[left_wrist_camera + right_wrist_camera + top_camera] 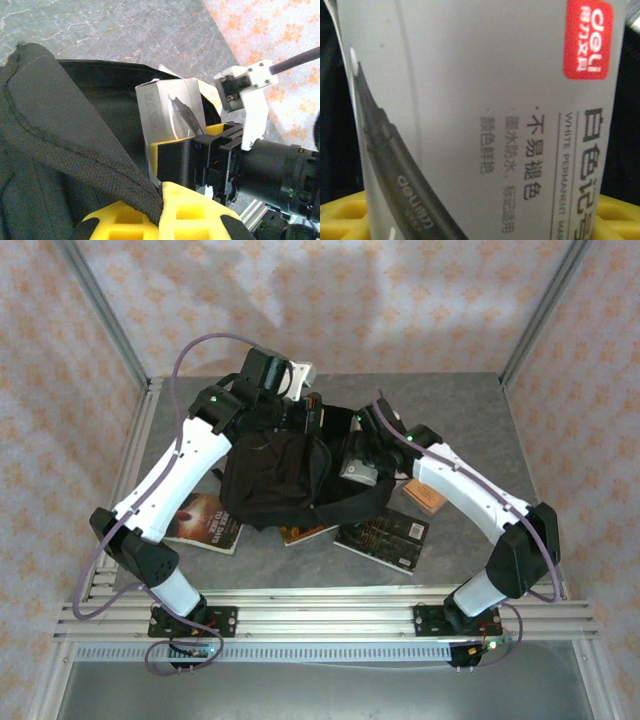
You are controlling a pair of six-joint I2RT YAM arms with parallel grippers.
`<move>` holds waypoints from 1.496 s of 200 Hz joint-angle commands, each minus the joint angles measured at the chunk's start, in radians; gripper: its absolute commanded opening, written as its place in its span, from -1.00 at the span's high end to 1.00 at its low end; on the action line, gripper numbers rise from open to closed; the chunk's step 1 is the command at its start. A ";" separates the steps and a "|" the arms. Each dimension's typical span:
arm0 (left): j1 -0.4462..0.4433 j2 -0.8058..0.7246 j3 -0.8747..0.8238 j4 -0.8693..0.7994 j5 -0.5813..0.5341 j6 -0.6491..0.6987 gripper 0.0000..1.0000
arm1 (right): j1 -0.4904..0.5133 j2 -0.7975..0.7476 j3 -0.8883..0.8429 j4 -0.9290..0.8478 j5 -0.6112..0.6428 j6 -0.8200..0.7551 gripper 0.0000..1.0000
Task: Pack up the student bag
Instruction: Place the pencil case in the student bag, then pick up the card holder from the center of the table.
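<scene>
Recording an enclosure of pale wallpaper with orange flower print, closing in a grey stone-patterned table on three sides.

Finding the student bag, a large black soft fabric backpack, slumping at table centre. Reading its long axis as running 9 to 3 o'clock in the top view, with the mouth apparently toward 12 to 2 o'clock.

Noting several flat paperback books lying loose at the bag's 4 to 8 o'clock, some partly tucked under its lower edge.

Placing the left gripper at the bag's 12 o'clock, with yellow fingers clenching on a black webbed rim of the bag and holding the mouth apart.

Placing the right gripper at the bag's 2 o'clock, grasping a white cardboard marker box printed with a pen picture and a red brand patch, with yellow pads pressing against opposite sides.

Judging the box as standing right at the dark opening, long axis pointing about 11 o'clock in the left wrist view, with the bag interior at its 9 to 10 o'clock. Rating the right arm as the carrying and nearer arm.

Judging the coming move as sliding the box lengthwise into the cavity. Flagging a risk of snagging on slack rim fabric.
</scene>
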 commanded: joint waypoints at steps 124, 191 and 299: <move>0.009 -0.098 -0.026 0.089 0.019 0.042 1.00 | 0.058 0.237 0.007 0.365 -0.300 0.300 -0.55; 0.086 -0.146 -0.106 0.137 0.022 -0.006 1.00 | 0.086 0.217 0.035 0.339 -0.192 0.249 -0.99; 0.183 -0.167 -0.343 0.267 -0.059 -0.140 1.00 | 0.068 -0.123 -0.076 0.107 0.156 -0.073 -0.99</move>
